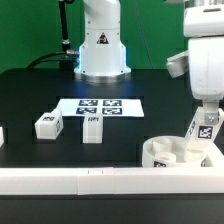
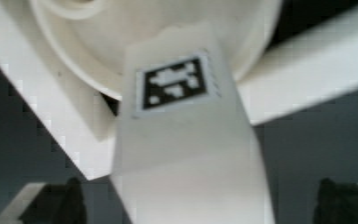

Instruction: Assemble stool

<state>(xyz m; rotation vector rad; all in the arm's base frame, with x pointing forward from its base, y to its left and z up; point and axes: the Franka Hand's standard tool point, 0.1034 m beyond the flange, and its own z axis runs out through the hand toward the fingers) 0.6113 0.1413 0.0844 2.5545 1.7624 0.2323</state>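
The gripper (image 1: 205, 107) is hiding the top of a tilted leg (image 1: 203, 128) that is leaning over the seat disc (image 1: 168, 153). Its blurry fingers (image 2: 59, 200) are getting cut off, but they are open, not squeezing.

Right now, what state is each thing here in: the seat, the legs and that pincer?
Seat disc: lying flat on the table, beside the white rail.
Tilted leg: leaning, lower end at the seat disc.
Left loose leg: on the table, unattached.
Middle loose leg: on the table, unattached.
Pincer: straddling the tilted leg; open, not gripping.
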